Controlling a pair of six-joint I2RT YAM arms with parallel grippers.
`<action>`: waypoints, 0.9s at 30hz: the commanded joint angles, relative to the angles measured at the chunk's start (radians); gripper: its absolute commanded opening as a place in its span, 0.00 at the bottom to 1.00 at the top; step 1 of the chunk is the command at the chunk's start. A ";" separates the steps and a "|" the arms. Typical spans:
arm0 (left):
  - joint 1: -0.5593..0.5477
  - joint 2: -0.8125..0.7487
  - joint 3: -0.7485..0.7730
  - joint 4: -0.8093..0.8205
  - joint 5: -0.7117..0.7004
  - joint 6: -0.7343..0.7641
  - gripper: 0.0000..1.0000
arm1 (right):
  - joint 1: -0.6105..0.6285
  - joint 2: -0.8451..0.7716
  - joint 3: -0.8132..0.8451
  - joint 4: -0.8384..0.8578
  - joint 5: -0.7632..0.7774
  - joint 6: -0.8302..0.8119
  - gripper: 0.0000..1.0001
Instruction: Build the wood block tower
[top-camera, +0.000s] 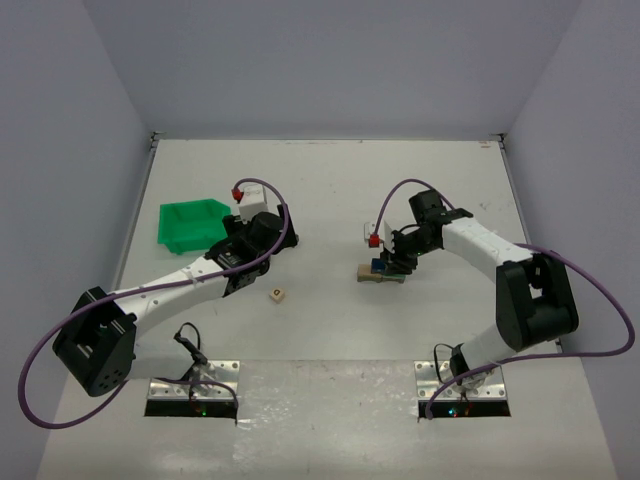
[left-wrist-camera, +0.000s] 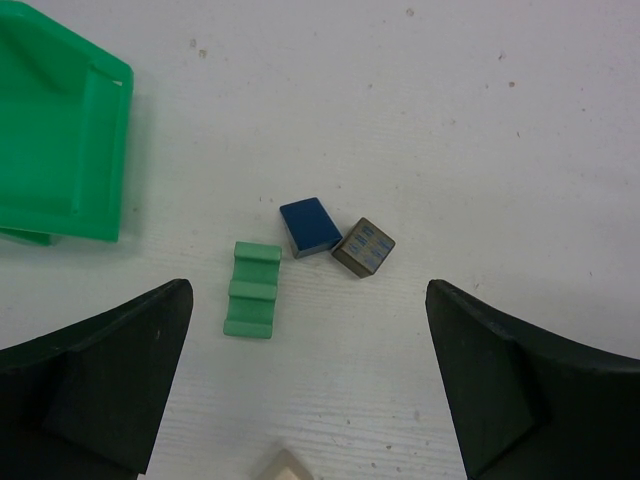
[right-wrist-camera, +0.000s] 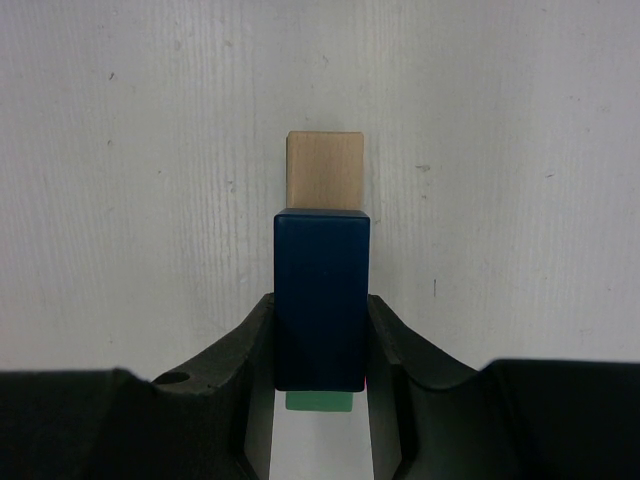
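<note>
The right jaws clamp a dark blue block (right-wrist-camera: 322, 290), with a tan block (right-wrist-camera: 324, 168) just beyond their tips. The left jaws gape wide, a green stepped block (left-wrist-camera: 252, 290) between them.

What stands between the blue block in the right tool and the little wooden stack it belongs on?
Nothing visible. The right tool is shut on the blue block right over the wood block tower. Under it show only the stack's own green block and tan bar. Whether the blue block touches them is hidden.
</note>
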 joint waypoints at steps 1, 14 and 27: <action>0.005 -0.006 -0.005 0.046 0.002 -0.005 1.00 | -0.005 0.005 0.004 0.035 -0.030 -0.008 0.25; 0.005 -0.002 -0.004 0.056 -0.005 0.008 1.00 | -0.005 0.016 -0.004 0.057 -0.017 -0.010 0.27; 0.005 -0.002 0.002 0.052 -0.004 0.011 1.00 | -0.006 0.011 -0.015 0.055 -0.007 -0.023 0.35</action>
